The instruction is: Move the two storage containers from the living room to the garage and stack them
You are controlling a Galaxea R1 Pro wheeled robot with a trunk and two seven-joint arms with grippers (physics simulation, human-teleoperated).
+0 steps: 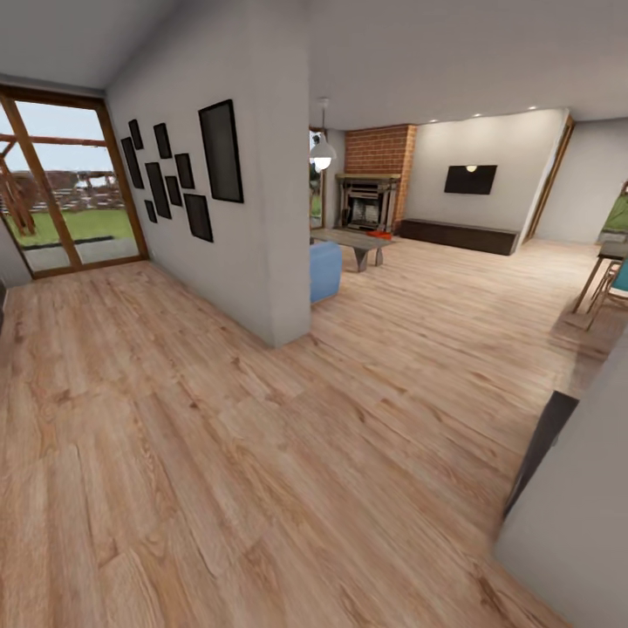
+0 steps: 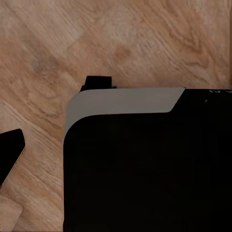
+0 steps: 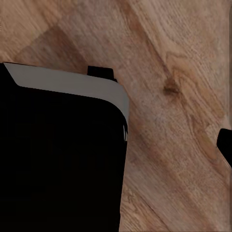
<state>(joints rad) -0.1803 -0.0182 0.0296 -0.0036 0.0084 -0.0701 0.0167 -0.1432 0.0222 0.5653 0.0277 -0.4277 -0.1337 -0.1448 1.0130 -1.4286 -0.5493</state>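
The head view looks across light wood plank floor (image 1: 262,453) toward the living room in the upper middle of the frame — brick fireplace (image 1: 377,179), wall-mounted TV (image 1: 470,179), long dark cabinet (image 1: 458,235). A small orange-red patch, possibly a storage container, lies at the fireplace's foot, too small to be sure. No writing is readable. Each wrist view shows the robot's dark base (image 2: 145,169) over planks; whether the claws are spread or pressed together cannot be told.

From head height we look forward and down across the wood plank floor (image 1: 262,453) toward the brick fireplace (image 1: 377,179), upper centre. Both wrist cameras face straight down, close above that same floor (image 2: 145,43), each beside our dark base (image 3: 58,159).
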